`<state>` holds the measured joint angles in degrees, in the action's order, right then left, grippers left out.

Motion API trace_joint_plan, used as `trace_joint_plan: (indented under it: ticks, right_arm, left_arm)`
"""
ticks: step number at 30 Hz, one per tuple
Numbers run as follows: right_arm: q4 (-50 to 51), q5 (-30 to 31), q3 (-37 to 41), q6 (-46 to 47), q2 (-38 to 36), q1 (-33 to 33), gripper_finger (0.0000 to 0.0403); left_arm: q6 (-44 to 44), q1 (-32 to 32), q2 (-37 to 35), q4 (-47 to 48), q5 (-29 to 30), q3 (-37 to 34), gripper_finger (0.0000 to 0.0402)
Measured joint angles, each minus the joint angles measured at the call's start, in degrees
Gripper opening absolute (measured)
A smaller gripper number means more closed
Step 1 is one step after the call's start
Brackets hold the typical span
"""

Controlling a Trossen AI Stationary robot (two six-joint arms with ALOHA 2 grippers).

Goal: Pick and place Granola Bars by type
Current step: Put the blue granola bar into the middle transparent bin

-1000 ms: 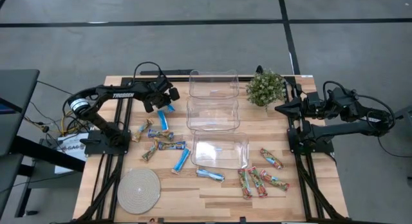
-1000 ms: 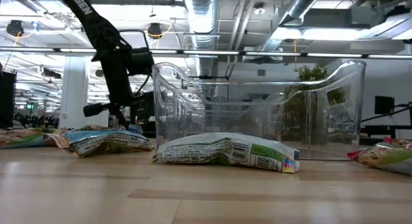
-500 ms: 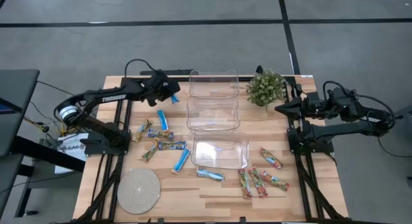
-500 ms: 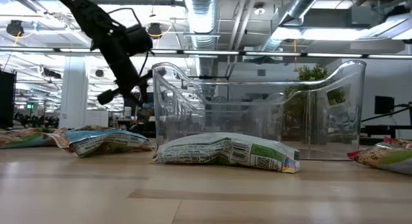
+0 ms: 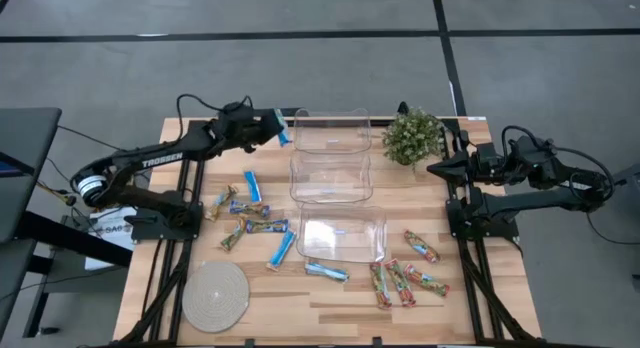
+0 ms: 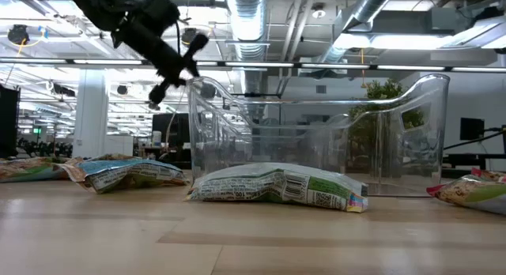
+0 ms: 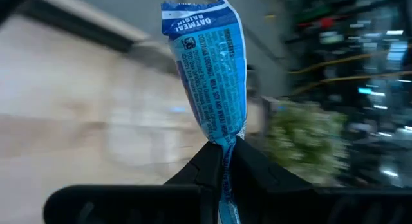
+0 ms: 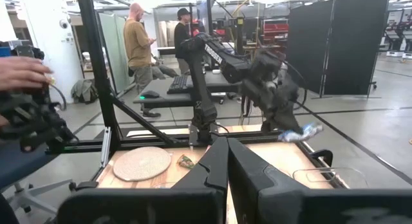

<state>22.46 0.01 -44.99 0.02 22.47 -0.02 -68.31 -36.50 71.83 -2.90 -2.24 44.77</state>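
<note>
My left gripper is shut on a bright blue granola bar, raised above the table's far left, just beside the far clear bin. The right wrist view shows the same bar in the air. Other bars lie flat on the table. Blue ones and tan-brown ones are left of the bins, and red-green-orange ones are at the near right. My right gripper waits shut at the right edge, holding nothing. My left gripper pinches the blue bar's crimped end between its two fingertips. The fingers come from the table's left, slanting a little downward. The bar sticks out crosswise to the fingers, beside the far bin. It is lifted clear of the table.
Three clear bins stand in a row down the table's middle: far, middle and near. A potted plant stands at the far right, and a round woven mat lies at the near left. People stand in the room beyond.
My left gripper has risen from the table with the blue bar and swung toward the far edge and the far bin. It has tipped up from pointing steeply down to nearly level. The bar is now lifted clear.
</note>
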Motion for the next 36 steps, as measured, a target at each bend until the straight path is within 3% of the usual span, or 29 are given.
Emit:
trace_joint_plan:
  ticks: [10, 17, 36]
  right_arm:
    - [0.00, -0.01, 0.00, 0.00, -0.01, -0.01, 0.0000]
    - [0.00, 0.00, 0.00, -0.01, 0.00, 0.01, 0.0000]
    - [0.00, -0.02, 0.00, 0.01, 0.00, 0.00, 0.0000]
  left_arm:
    - [1.52, 2.39, -1.62, -15.30, -3.01, 0.05, 0.0018]
    - [2.08, 2.47, -1.58, -15.06, -3.04, 0.07, 0.0018]
    - [14.47, 6.58, -1.42, -12.61, -4.00, 0.42, 0.0018]
